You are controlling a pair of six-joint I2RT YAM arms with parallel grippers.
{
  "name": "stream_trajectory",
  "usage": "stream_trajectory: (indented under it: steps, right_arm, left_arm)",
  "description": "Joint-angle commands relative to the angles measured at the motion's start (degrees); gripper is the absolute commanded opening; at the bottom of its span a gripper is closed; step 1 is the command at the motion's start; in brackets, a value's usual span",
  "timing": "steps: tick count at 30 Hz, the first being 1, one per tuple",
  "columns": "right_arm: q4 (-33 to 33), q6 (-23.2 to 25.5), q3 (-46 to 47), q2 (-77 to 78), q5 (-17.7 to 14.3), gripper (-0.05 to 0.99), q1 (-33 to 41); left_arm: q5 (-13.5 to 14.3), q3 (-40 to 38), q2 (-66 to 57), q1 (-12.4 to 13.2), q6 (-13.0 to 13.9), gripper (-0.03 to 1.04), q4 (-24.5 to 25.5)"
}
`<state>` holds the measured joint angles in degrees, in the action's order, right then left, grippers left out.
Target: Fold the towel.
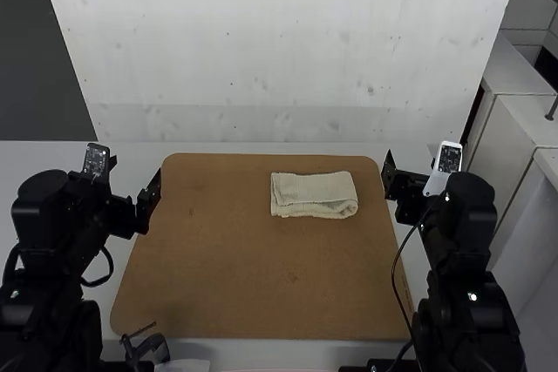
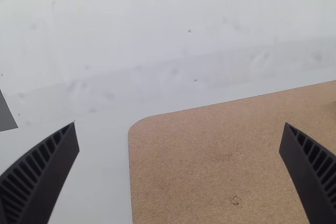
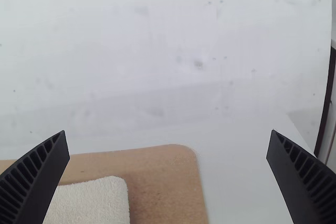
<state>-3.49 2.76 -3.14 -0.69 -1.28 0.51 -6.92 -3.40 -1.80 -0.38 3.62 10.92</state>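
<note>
The cream towel (image 1: 314, 194) lies folded into a compact rectangle on the brown board's far right part, with layered edges along its near side. My left gripper (image 1: 150, 202) is over the board's left edge, well away from the towel. To the towel's right, my right gripper (image 1: 391, 182) is at the board's right edge, not touching the cloth. In the left wrist view, the left gripper (image 2: 180, 137) has its fingers wide apart with nothing between them. The right wrist view has the right gripper (image 3: 167, 142) open too, and a corner of the towel (image 3: 94, 201) beside one finger.
The brown board (image 1: 253, 276) covers most of the white table (image 1: 139, 163). A pale upright panel (image 1: 279, 50) stands behind it. At the near left edge is a dark clamp-like object (image 1: 148, 348). White cabinets (image 1: 532, 189) stand at the right.
</note>
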Motion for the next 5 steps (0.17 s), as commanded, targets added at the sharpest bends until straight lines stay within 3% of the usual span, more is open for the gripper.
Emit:
stream_trajectory:
  steps: [1,5]
  right_arm:
    - [0.7,0.4,-0.1,-0.5,0.7,0.97,0.1]
    - [0.7,0.4,-0.1,-0.5,0.7,0.97,0.1]
  left_arm:
    - [-0.6,-0.4,0.6,0.5,-0.4,0.99,-0.5]
    - [-0.6,-0.4,0.6,0.5,-0.4,0.99,-0.5]
